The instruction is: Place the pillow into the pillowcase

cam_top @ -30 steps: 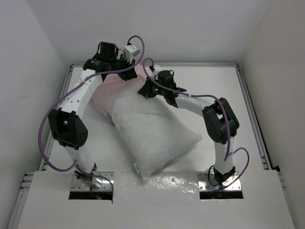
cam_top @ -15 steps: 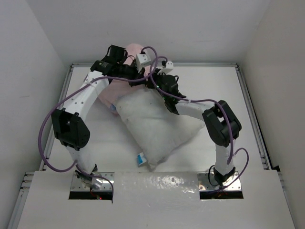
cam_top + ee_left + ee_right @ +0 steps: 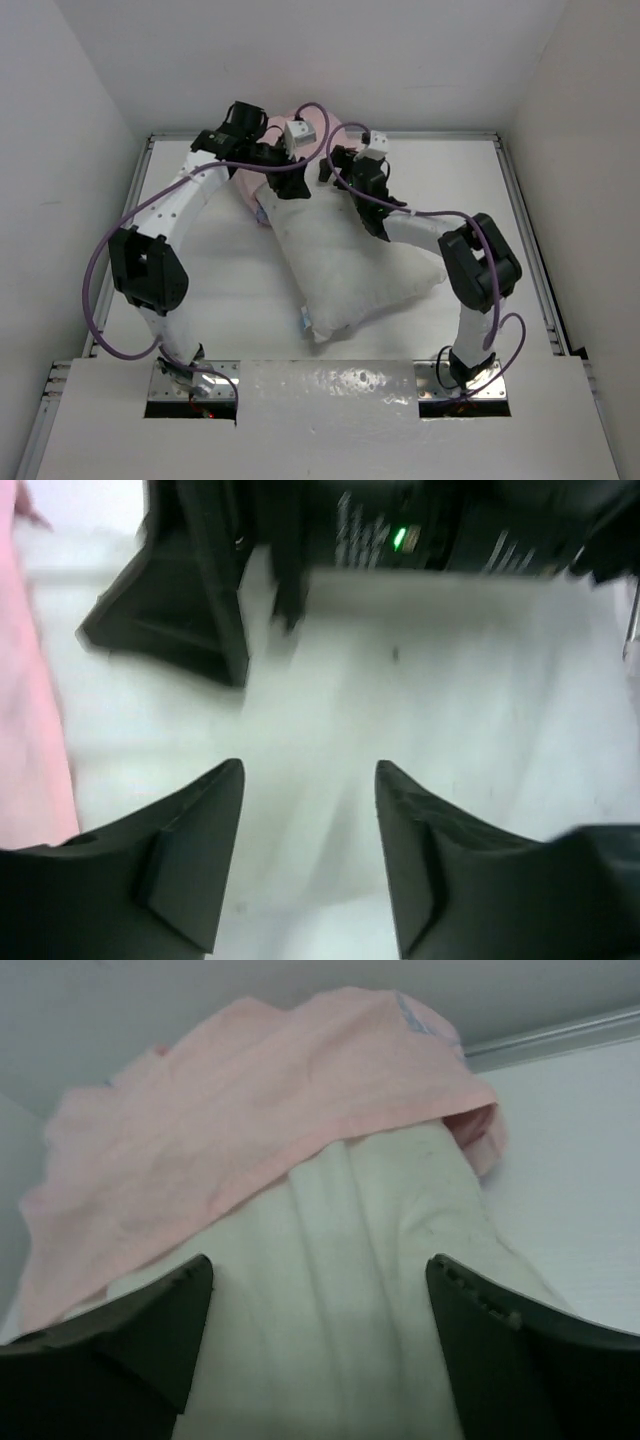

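Since 1 second ago the pillow (image 3: 350, 265) has slid farther up the table (image 3: 210, 290), and both hands have let go. The left hand (image 3: 308, 780) hangs part open above the pillow's far end, empty. The right hand (image 3: 318, 1270) gapes wide there too, holding nothing. The pillowcase (image 3: 230, 1110) covers only the pillow's far end.

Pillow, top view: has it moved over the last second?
Yes. The pillow has slid toward the far wall and slightly right; its near corner, earlier overlapping the front panel, now stops short of it.
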Available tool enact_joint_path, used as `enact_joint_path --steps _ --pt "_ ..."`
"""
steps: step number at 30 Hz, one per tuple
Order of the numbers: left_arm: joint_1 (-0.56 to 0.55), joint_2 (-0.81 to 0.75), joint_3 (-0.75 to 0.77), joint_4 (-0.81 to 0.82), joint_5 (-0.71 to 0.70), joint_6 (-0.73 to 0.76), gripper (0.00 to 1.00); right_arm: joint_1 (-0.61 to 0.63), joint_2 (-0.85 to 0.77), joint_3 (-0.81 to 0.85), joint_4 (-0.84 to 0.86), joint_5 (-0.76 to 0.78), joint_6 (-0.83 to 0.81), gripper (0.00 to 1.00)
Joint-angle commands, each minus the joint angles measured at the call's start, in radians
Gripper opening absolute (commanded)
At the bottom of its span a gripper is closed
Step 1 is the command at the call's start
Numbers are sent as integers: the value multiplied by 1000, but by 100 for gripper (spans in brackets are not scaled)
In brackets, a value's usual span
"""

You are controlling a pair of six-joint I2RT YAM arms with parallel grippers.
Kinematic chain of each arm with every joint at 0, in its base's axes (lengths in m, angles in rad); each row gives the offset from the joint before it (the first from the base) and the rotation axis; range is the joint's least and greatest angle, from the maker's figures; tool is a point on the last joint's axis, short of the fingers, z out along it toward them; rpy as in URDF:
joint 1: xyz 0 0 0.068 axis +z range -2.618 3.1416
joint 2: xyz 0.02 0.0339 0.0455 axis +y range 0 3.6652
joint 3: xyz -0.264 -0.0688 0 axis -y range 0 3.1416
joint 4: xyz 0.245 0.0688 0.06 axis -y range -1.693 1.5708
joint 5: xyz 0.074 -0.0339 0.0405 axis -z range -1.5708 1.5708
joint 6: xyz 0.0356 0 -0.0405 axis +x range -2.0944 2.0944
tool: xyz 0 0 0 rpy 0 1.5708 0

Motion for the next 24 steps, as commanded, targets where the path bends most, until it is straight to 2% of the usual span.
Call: enact_joint_path --steps 1,2,3,5,6,8,9,10,11,12,13,15,16,17,20,24 --pt "74 -46 89 -10 26 -48 58 -36 -129 102 -219 -79 -256 90" --pt "94 -52 97 -18 33 -53 64 -34 -140 134 -391 -82 -319 95" --pt "144 -59 103 -21 44 -60 66 -36 -149 165 -464 -80 -370 99" --pt "208 -79 103 -15 93 -103 68 -36 -189 211 -594 -68 -497 96" --pt "273 -86 87 2 124 -120 68 -34 -220 223 -620 -74 -551 79" --pt "329 -108 58 30 124 -175 66 -36 -235 245 -666 -143 -580 43" --pt "382 -114 27 60 95 -192 60 -34 -234 294 -676 -186 -588 23" --pt "401 -123 8 73 77 -209 41 -28 -209 331 -734 -260 -588 22" --pt "418 -125 -8 88 57 -250 33 -22 -186 372 -761 -287 -591 27" --pt "450 -128 -40 105 41 -269 28 1 -159 468 -791 -306 -611 38" --pt "465 -126 -56 108 40 -292 28 15 -90 524 -855 -333 -631 59" --pt "505 -122 -91 111 43 -306 33 71 -12 689 -920 -339 -737 81" --pt "518 -123 -102 110 44 -316 34 91 72 748 -981 -336 -776 97" --pt "542 -123 -123 114 38 -321 36 111 113 841 -1003 -326 -816 99" --pt "576 -126 -150 113 6 -329 38 159 244 932 -1016 -298 -908 99" --pt "590 -115 -168 75 -49 -301 42 168 340 919 -954 -199 -886 99"
